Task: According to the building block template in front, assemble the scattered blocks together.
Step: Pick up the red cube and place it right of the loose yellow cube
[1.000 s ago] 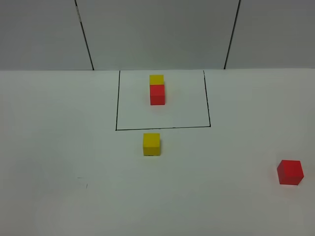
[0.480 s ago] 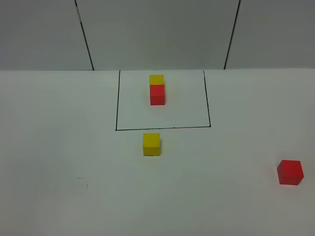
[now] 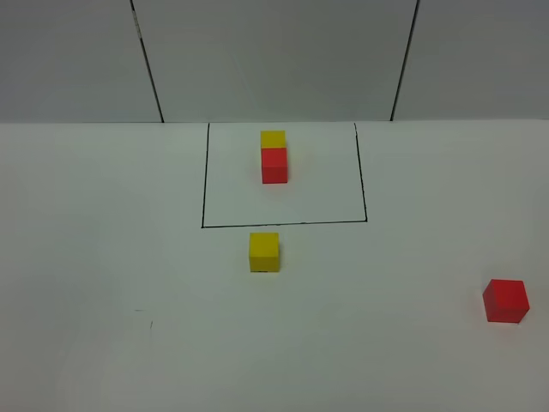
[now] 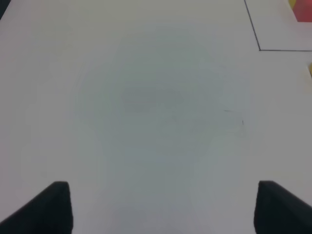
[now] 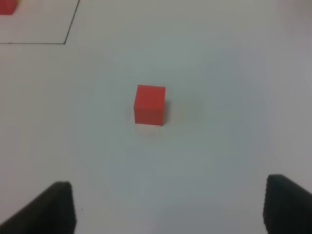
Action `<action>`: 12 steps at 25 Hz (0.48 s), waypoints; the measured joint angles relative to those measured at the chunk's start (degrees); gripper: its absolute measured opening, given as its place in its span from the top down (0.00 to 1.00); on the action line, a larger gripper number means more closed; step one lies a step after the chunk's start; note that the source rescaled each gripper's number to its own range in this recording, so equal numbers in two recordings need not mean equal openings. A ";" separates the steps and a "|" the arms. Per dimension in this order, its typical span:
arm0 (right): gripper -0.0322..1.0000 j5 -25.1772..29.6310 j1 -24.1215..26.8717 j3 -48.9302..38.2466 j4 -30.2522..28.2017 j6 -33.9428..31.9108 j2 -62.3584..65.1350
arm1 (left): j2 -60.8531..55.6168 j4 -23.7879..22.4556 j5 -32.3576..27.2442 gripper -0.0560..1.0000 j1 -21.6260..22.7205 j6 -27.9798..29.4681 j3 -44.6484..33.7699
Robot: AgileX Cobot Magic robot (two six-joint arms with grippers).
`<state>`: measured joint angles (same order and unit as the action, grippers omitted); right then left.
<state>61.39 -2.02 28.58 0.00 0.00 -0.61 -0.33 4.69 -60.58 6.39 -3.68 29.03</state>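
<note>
Building block template (image 3: 274, 157): upper centre, black-framed.
Left gripper (image 4: 163, 209): spread wide, empty.
Right gripper (image 5: 170, 209): spread wide, empty.
Red cube (image 3: 505, 300): lower right.
Yellow cube (image 3: 264, 251): centre, just below template.
Risk: I fear an off-centre pinch twisting the red cube.
</note>
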 joint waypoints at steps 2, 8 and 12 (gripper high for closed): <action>0.37 0.00 0.00 0.00 0.00 0.00 0.00 | 0.00 0.00 0.00 0.22 -0.78 0.00 0.00; 0.37 0.00 0.00 0.00 0.00 0.00 0.00 | 0.00 0.00 0.00 0.22 -1.09 0.00 0.00; 0.37 0.00 0.00 0.00 0.00 0.00 0.00 | 0.00 0.00 0.00 0.22 -1.09 0.00 0.00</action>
<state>61.39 -2.02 28.58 0.00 0.00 -0.61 -0.33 4.69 -60.58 5.30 -3.68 29.03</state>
